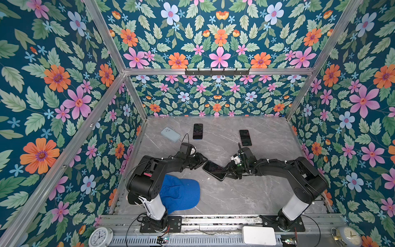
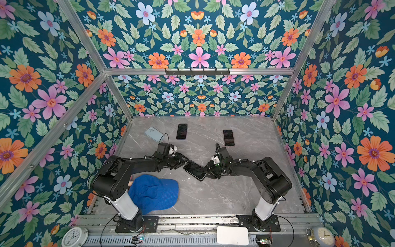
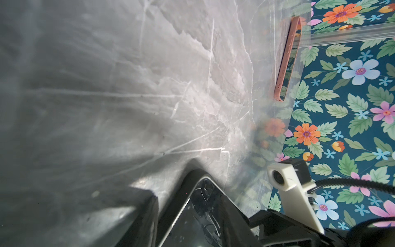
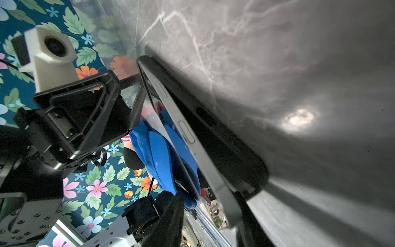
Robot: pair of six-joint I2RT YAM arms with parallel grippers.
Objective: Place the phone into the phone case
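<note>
Phone (image 1: 214, 170) lies slanted at mid-table, screen up. In the right wrist view its silver edge stands partly above the black phone case (image 4: 213, 136) beneath it. The left gripper (image 1: 201, 160) straddles its far-left corner and the right gripper (image 1: 226, 172) its near-right end; whether either is clamped or loosened cannot be told. A blue cap (image 1: 181, 193) sits near left.

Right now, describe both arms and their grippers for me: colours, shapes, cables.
The left arm and right arm are bulky black links rising from a white lower segment. Each carries a white wrist camera housing and thin black cables, tied with white zip ties. The left gripper and right gripper have black, open triangular-frame fingers.
</note>
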